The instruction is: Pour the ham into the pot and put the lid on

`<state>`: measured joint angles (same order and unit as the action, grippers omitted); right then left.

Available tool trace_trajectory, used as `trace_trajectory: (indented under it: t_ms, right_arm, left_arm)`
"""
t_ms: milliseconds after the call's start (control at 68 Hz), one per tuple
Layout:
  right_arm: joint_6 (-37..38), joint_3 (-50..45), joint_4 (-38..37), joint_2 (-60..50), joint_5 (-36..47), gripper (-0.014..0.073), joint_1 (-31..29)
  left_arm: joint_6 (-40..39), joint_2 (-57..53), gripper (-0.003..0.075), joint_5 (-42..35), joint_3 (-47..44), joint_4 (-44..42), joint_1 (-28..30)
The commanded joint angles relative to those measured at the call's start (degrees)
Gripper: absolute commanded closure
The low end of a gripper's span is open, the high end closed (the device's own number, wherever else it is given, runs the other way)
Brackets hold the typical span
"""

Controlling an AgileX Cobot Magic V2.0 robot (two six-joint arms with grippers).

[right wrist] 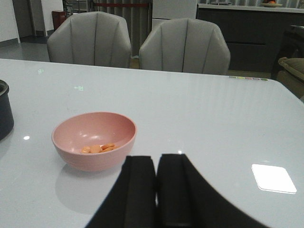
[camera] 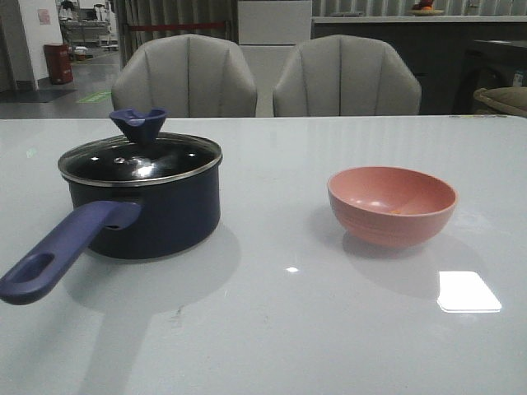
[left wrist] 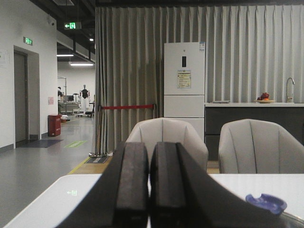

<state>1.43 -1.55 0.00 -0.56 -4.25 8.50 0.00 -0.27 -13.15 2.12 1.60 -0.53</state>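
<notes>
Pink bowl [camera: 392, 205], one; pot [camera: 148, 206], one; lid [camera: 140, 156], one.

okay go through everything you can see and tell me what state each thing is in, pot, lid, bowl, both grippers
pot: upright on the table, covered.
lid: seated on the pot, knob up.
pink bowl: upright, a few orange ham pieces inside, not poured.
left gripper: shut, empty.
right gripper: shut, empty, short of the bowl.
</notes>
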Motion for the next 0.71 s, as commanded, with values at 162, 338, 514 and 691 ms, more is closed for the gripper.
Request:
trace_trajectory:
  t_ms: [162,338,514,691]
  right_arm:
    - [0.0,0.3,0.0,-1.1,4.6,0.0432,-0.4]
    - [0.0,0.3,0.0,-1.1,4.6,0.0432,-0.4]
    - [0.0,0.3,0.0,-1.1,4.6,0.0432,-0.4]
    - [0.0,0.3,0.0,-1.1,4.6,0.0432,-0.4]
  left_arm:
    - [0.0,9.3,0.0607,18.5,19.6,0.1,-0.3]
    - [0.0,17.6,0.0607,28.8,26.8,1.8,-0.3]
    - [0.0,22.5,0.0607,28.4,26.9,1.8,-0.3]
    - [0.0,26.3,0.0604,28.5,26.9,1.8,-0.3]
